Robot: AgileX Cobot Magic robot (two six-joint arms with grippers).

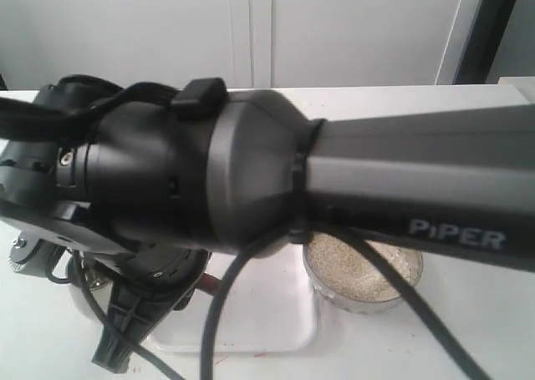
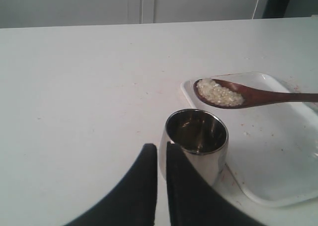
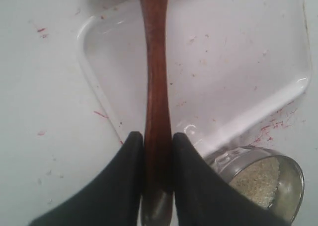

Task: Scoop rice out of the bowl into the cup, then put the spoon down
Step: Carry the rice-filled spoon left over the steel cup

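The counter [image 2: 74, 87] is bare and white out to its far edge, so spilled grains would scatter wide. The right arm [image 1: 376, 171] fills most of the exterior view and hides the cup there. The worst risk, as I judge it, is its bulk or the loose cable [image 1: 226, 296] catching something low as it swings toward the pour. The white tray [image 2: 278, 181] lies well in from the far edge, under the spoon. It would catch grains that fall early, but not any dropped on the cup's other side. The bowl [image 1: 368, 303] of rice [image 1: 359, 267] sits just beside the tray's rim on the side away from the cup, safe unless the arm sags.

The cup [image 2: 196, 151] stands upright just off the tray's corner. Its mouth is small, and the inside is too reflective to show how full it is. A knock on the rim could tip it. The left gripper [image 2: 160, 147] has its fingers drawn almost together, with only a slit between them, higher than the cup's rim. It does not pinch the wall, so it does not steady the cup.

The right gripper [image 3: 158, 136] pinches the spoon [image 2: 268, 98] far back on its handle, so a small wrist roll would swing the tip widely. The spoon's bowl hangs level over the tray's corner, beside the cup's mouth rather than above it, with rice [image 2: 218, 93] heaped on it. Tipping too soon would lose grains
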